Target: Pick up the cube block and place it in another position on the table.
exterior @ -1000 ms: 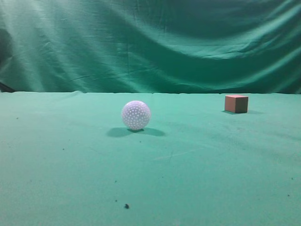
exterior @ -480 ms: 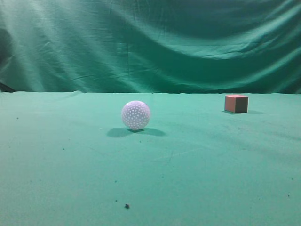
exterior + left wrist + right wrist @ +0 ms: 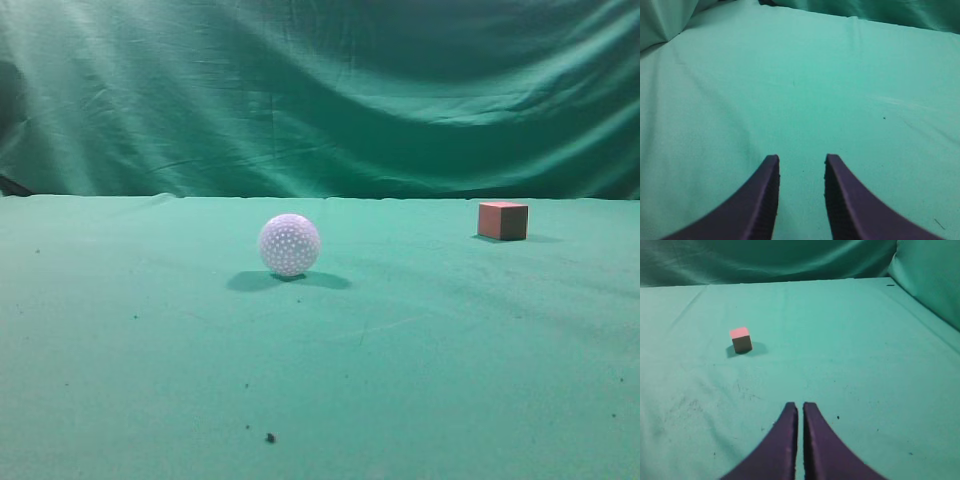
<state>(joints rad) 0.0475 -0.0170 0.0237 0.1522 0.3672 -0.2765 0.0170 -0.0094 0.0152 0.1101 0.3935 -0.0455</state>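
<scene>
The cube block (image 3: 502, 220), reddish-brown with a pinkish top, sits on the green table (image 3: 450, 340) at the far right. It also shows in the right wrist view (image 3: 741, 339), ahead and to the left of my right gripper (image 3: 800, 405), well apart from it. My right gripper is shut and empty. My left gripper (image 3: 801, 158) is open and empty over bare green cloth. Neither gripper shows in the exterior view.
A pale pink-lilac ball with white dots rests near the middle of the table, left of the cube. A wrinkled green curtain (image 3: 320, 90) hangs behind the table. Small dark specks (image 3: 269, 437) lie on the cloth near the front.
</scene>
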